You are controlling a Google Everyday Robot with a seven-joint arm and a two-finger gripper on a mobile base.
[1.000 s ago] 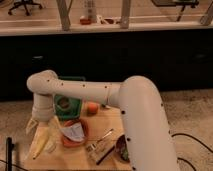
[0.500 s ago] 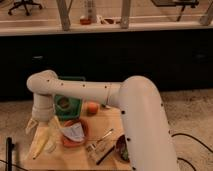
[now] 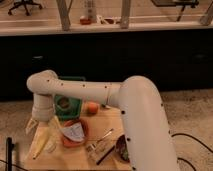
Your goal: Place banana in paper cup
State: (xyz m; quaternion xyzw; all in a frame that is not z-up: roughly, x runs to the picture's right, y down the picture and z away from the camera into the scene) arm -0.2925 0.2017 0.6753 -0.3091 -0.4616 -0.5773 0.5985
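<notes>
The banana [image 3: 42,141] is long and pale yellow. It lies on the wooden table [image 3: 112,122] near its left edge, pointing towards the front. My gripper [image 3: 42,124] hangs from the white arm [image 3: 100,92] right over the banana's far end. A white paper thing [image 3: 73,131], possibly the paper cup on its side, rests in the orange bowl [image 3: 79,136] just right of the banana.
A small round orange fruit [image 3: 92,107] sits behind the bowl. A green container [image 3: 68,103] stands at the back left. Utensils [image 3: 101,142] and a dark bowl [image 3: 121,148] lie at the front right. A dark counter runs behind the table.
</notes>
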